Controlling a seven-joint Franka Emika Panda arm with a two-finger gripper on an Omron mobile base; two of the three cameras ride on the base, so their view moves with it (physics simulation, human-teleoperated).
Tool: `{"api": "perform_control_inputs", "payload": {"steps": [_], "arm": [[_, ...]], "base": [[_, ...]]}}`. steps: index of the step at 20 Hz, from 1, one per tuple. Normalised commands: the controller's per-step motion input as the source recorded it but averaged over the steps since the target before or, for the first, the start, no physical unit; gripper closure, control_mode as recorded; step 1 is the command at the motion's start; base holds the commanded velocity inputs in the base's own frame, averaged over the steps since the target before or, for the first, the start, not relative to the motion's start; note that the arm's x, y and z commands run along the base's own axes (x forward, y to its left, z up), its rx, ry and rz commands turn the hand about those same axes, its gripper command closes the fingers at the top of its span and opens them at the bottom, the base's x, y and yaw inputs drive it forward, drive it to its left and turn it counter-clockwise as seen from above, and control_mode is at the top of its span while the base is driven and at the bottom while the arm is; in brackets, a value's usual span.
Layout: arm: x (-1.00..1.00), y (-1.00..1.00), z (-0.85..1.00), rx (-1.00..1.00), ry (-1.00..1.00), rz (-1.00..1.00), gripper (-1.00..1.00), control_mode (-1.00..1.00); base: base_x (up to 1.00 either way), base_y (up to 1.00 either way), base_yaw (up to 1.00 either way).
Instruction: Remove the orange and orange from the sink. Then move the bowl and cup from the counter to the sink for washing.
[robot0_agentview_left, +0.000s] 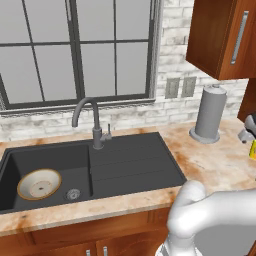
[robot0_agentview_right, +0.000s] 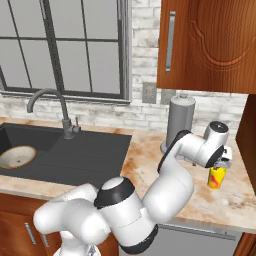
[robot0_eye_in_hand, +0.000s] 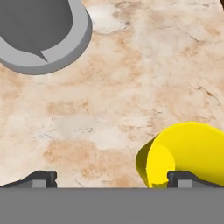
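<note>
The yellow cup (robot0_agentview_right: 216, 178) with its red mark stands upright on the beige counter (robot0_agentview_right: 165, 172), right of the sink. My gripper (robot0_agentview_right: 220, 164) hangs just above it, open. In the hand view the cup (robot0_eye_in_hand: 189, 153) lies low on the right, against the right fingertip (robot0_eye_in_hand: 183, 178), and the gripper (robot0_eye_in_hand: 111, 179) holds nothing. From the left base view the gripper (robot0_agentview_left: 248, 135) and cup (robot0_agentview_left: 253, 149) sit at the right edge. The bowl (robot0_agentview_left: 39, 184), also seen in the right base view (robot0_agentview_right: 17, 156), rests inside the black sink (robot0_agentview_left: 130, 165). The oranges are out of view.
A grey paper-towel roll (robot0_agentview_right: 179, 123) on a round base (robot0_eye_in_hand: 48, 48) stands close behind and left of the cup. The dark faucet (robot0_agentview_left: 93, 120) rises behind the basin. Wood wall cabinets (robot0_agentview_right: 210, 45) hang above the counter's right end, and a side panel borders the cup's right.
</note>
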Motion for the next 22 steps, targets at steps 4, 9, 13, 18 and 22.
{"api": "perform_control_inputs", "payload": {"steps": [4, 9, 13, 18, 22], "arm": [[0.16, -0.04, -0.15, 0.0, 0.03, 0.0, -1.0, -1.0], [0.15, -0.09, -0.15, 0.0, 0.02, 0.0, -1.0, -1.0], [0.13, -0.12, -0.11, 0.0, 0.0, 0.0, -1.0, -1.0], [0.11, -0.14, -0.09, 0.0, 0.0, 0.0, -1.0, -1.0], [0.01, -0.08, -0.22, 0.0, 0.03, 0.0, -1.0, -1.0]], "base": [[0.0, 0.0, 0.0], [0.0, 0.0, 0.0], [0.0, 0.0, 0.0], [0.0, 0.0, 0.0], [0.0, 0.0, 0.0]]}}
